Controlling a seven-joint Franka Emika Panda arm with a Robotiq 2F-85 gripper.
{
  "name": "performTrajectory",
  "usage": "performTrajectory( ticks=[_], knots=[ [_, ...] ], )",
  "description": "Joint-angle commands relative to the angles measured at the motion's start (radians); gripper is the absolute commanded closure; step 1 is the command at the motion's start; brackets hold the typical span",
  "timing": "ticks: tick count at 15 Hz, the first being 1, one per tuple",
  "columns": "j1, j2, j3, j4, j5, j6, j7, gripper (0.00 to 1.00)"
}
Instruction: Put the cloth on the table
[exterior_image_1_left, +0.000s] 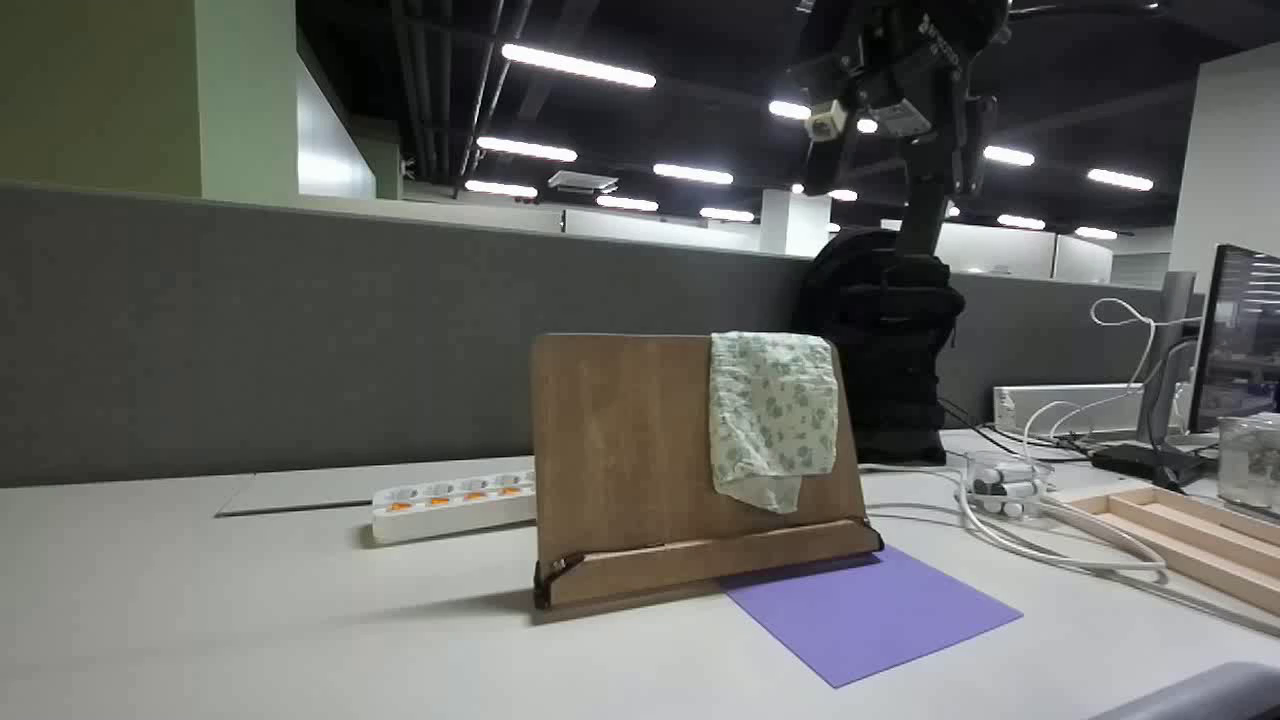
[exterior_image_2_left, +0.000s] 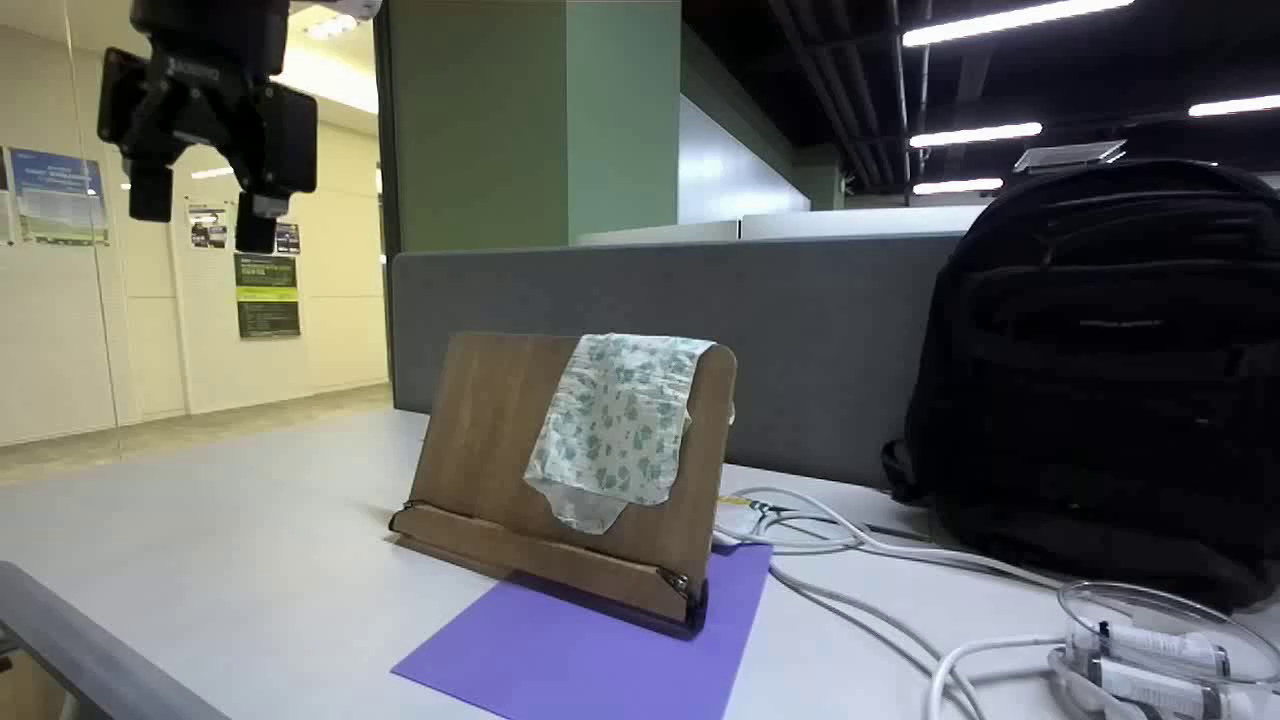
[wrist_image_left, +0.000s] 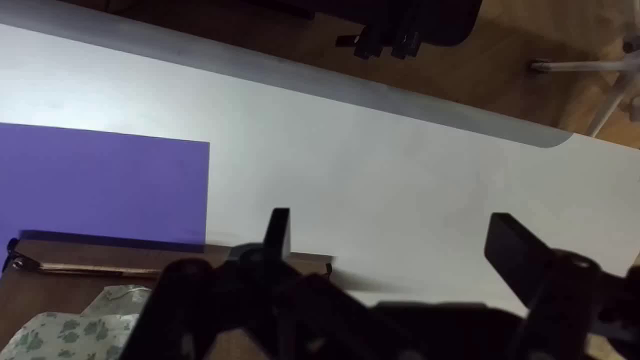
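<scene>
Your floral-print cloth (exterior_image_1_left: 775, 410) is draped over the top edge of the wooden bookstand (exterior_image_1_left: 625, 450), most of it hanging down the front face, with a sliver showing behind the side edge in an exterior view. It seems held by its own weight and friction, the board's backward lean helping; no clip is visible on it. Its lower end hangs just above the ledge (exterior_image_1_left: 720, 562), so no part you can see lies on the table (exterior_image_1_left: 250, 610): the placing is still to be done.

Your Robotiq gripper (exterior_image_2_left: 203, 215) hangs high, well apart from the cloth, its jaws wide apart with nothing between them. That height gives you clearance over the stand, and the spread suits a coming pinch. You will probably want to take the fabric near the top edge and lift before carrying it across; a straight forward tug could tip the stand, as nothing seen anchors it.

The purple sheet (exterior_image_1_left: 880, 620) lies partly under the stand's front; its purpose isn't clear. The stretch of table beside it in the wrist view looks like your simplest landing place. Farther out, the black backpack (exterior_image_1_left: 880, 370) stands by the grey partition (exterior_image_1_left: 400, 340), presumably parked aside, and loose white cables (exterior_image_1_left: 1120, 565) could snag fabric set down there.
</scene>
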Motion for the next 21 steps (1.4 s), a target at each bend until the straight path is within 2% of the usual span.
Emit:
performTrajectory(
  ticks=[1, 12, 17, 21],
  knots=[
    [-0.010, 0.003, 0.009, -0.001, 0.007, -0.007, -0.007, 0.00],
    [-0.010, 0.016, 0.009, -0.005, 0.007, -0.008, -0.007, 0.00],
    [-0.132, 0.017, 0.013, 0.024, -0.093, 0.042, 0.040, 0.00],
    [-0.244, 0.076, 0.003, 0.067, -0.212, 0.104, 0.050, 0.00]
  ],
)
